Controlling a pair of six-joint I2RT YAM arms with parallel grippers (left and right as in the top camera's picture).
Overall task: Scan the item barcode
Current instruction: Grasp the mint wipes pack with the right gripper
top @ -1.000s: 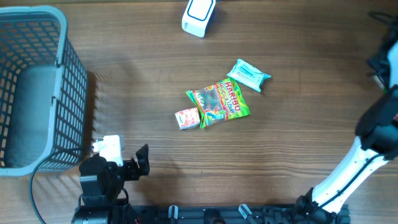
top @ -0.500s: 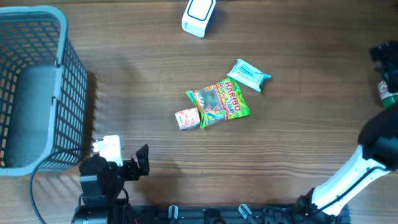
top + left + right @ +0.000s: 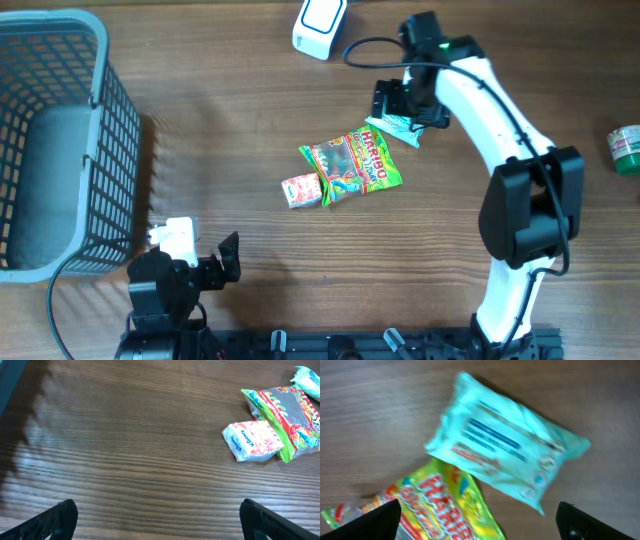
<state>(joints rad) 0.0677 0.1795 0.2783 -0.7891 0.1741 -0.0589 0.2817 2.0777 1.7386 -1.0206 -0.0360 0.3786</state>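
- A grey plastic lattice basket (image 3: 100, 120) stands at the far left of the wooden table (image 3: 230, 110). Only its own grey floor shows inside.
- The left gripper (image 3: 157, 521) sits low at the near edge, just right of the basket's near corner. Its fingers are spread wide over bare wood and hold nothing.
- One white box-shaped barcode scanner (image 3: 320, 24) lies at the far edge, left of centre and well apart from the packets.
- Three packets lie mid-table in a slanted row.
- The first is a small white-and-pink packet (image 3: 252, 440). Its right end is tucked against the second.
- The second is a green, red and yellow Haribo sweets bag (image 3: 352, 165).
- The third is a pale teal soft pack with blue print (image 3: 505, 450). It is furthest right and furthest back, and its lower edge meets the Haribo bag's upper corner.
- The right gripper (image 3: 477, 525) hangs directly over the teal pack, jaws fully apart and gripping nothing. In the overhead view it hides part of that pack.
- The white right arm (image 3: 490, 110) reaches from the near right edge across the table to that spot. It crosses the wood between the packets and the right side.
- One green cylindrical container (image 3: 626, 150) lies at the far right edge, partly cut off by the frame and well apart from everything else.
- In all there are one basket, one scanner, three packets, one green container and two grippers.
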